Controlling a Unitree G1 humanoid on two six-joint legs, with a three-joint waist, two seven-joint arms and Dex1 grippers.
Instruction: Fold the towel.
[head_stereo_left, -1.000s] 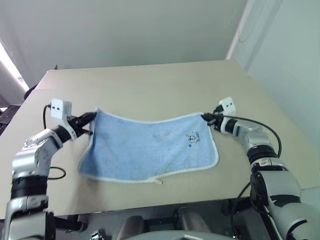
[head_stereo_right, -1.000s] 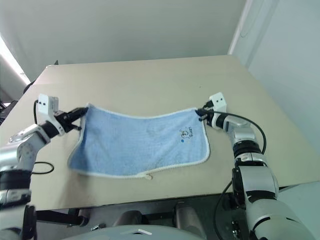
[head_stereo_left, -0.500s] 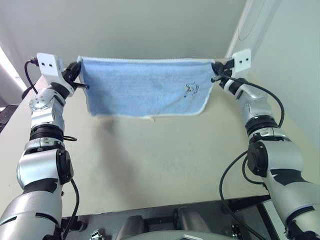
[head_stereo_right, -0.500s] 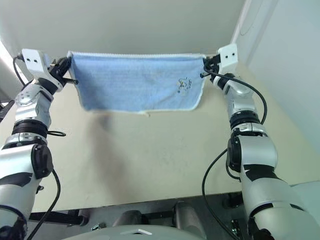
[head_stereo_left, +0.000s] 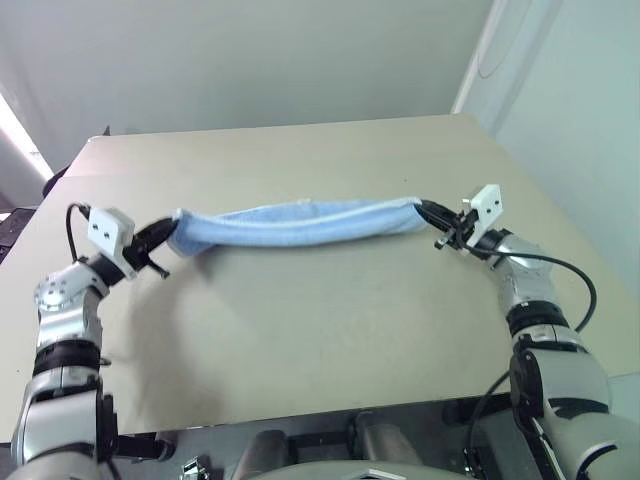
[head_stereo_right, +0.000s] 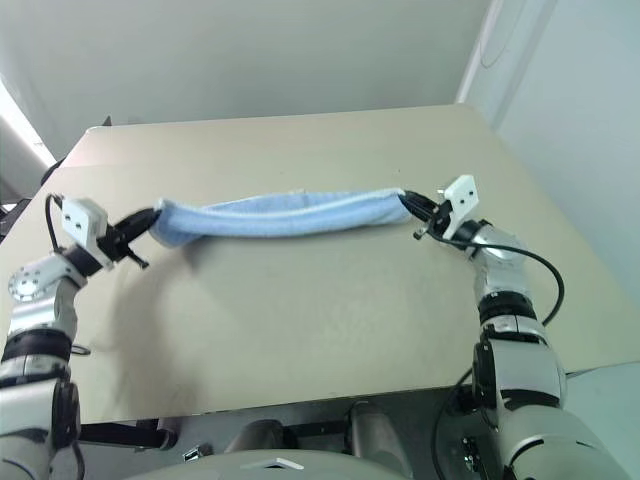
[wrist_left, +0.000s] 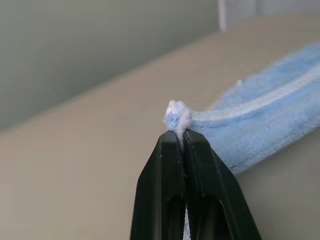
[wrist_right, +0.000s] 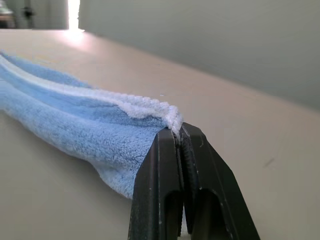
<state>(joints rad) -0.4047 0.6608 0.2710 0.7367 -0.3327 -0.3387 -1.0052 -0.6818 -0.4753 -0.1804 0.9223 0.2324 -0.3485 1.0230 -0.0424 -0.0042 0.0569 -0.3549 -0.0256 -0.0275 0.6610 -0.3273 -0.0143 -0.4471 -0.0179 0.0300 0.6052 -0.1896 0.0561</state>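
towel (head_stereo_left: 300, 222): bunched strip across the table (head_stereo_left: 330, 330), left gripper (head_stereo_left: 162, 237) at 9 o'clock, right gripper (head_stereo_left: 432, 214) at 3 o'clock, each clenched on a corner; fold apparently begun, unfinished.

One towel (head_stereo_left: 295, 222), two claws: left claw (head_stereo_left: 160, 240), right claw (head_stereo_left: 432, 215), one surface (head_stereo_left: 330, 320).

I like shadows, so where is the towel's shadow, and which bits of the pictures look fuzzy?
Left eye view: a soft dark shadow lies on the table just below the towel, darkest near its left end. Left wrist view: the black fingers pinching the corner look fairly sharp, while the towel and wall behind go blurry. Right wrist view: the far table is fuzzy, with bright glare at its far end.
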